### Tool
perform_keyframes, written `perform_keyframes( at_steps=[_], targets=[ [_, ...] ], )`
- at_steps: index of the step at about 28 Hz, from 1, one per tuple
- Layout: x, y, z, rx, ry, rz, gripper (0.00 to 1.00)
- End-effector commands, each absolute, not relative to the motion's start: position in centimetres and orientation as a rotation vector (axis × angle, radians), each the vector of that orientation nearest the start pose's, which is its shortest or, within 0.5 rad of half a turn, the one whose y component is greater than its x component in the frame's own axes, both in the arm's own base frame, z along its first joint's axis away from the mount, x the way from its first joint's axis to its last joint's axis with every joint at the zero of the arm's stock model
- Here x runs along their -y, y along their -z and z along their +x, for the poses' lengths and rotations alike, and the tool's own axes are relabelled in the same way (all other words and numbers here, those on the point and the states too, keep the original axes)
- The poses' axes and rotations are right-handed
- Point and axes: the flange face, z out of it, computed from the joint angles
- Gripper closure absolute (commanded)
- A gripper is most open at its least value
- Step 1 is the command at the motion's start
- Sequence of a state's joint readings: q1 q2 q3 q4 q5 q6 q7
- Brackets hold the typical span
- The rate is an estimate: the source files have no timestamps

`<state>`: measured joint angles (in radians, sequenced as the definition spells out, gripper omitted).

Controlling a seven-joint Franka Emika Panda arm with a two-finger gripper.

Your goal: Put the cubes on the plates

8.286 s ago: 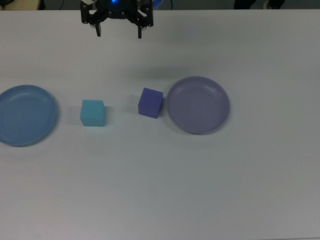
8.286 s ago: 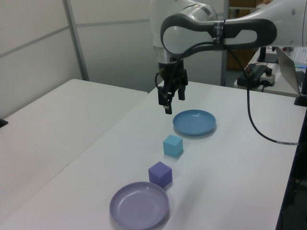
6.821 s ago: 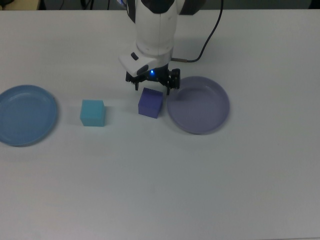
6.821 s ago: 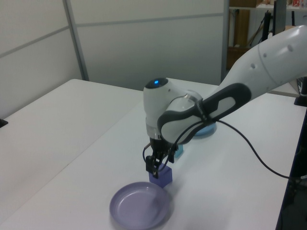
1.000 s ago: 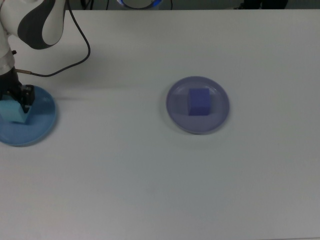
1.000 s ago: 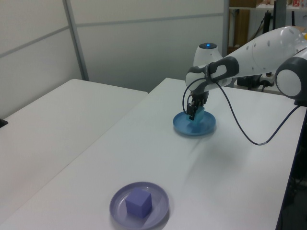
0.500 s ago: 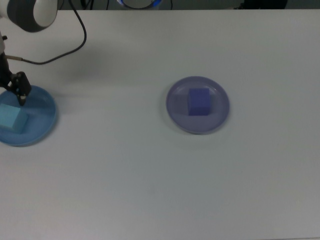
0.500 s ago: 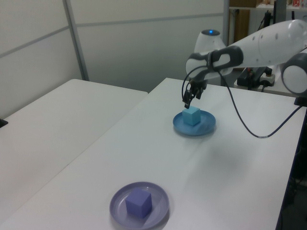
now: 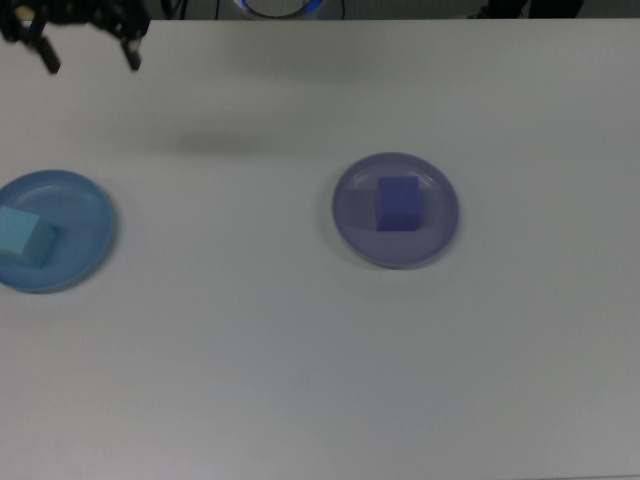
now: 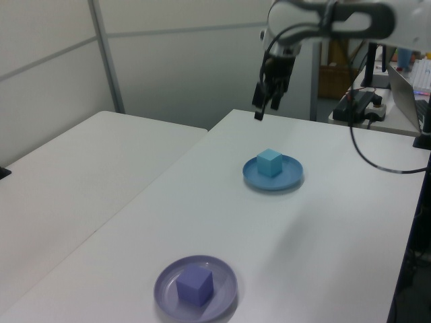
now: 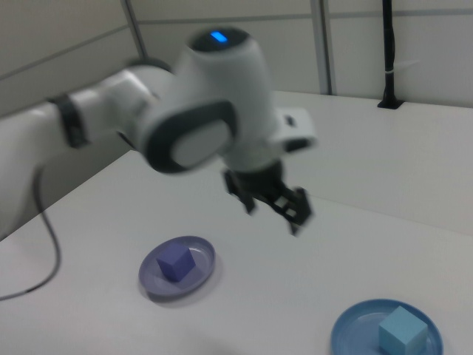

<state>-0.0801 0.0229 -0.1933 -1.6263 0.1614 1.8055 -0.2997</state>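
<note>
Claw risen off blue plate, now empty

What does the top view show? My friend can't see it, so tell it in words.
Two plates sit on a white table, each holding one cube: a purple cube on the lavender plate, a turquoise cube on the blue plate. The open gripper hangs empty.

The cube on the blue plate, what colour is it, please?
Light turquoise cube, clearest in the left view.
</note>
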Motion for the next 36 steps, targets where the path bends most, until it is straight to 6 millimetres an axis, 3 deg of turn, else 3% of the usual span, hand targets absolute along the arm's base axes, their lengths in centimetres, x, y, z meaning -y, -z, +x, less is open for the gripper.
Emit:
perform_keyframes(
  at_steps=[1,2,6,7,11,26,29,36],
  targets=[
    [10.1,-61.5,55.2,-0.113,0.202,-3.058,0.00],
    [7.8,-61.6,55.2,-0.148,0.173,-3.095,0.00],
    [3.6,-61.2,55.5,-0.183,0.154,-3.173,0.00],
    [1.8,-60.8,55.7,-0.157,0.146,-3.203,0.00],
    [-0.2,-60.1,55.6,-0.102,0.123,-3.219,0.00],
    [-1.0,-60.0,55.1,-0.040,0.056,-3.200,0.00],
    [-0.9,-60.2,55.0,0.055,0.052,-3.200,0.00],
    [-0.6,-61.4,55.2,0.037,0.105,-3.183,0.00]
  ],
)
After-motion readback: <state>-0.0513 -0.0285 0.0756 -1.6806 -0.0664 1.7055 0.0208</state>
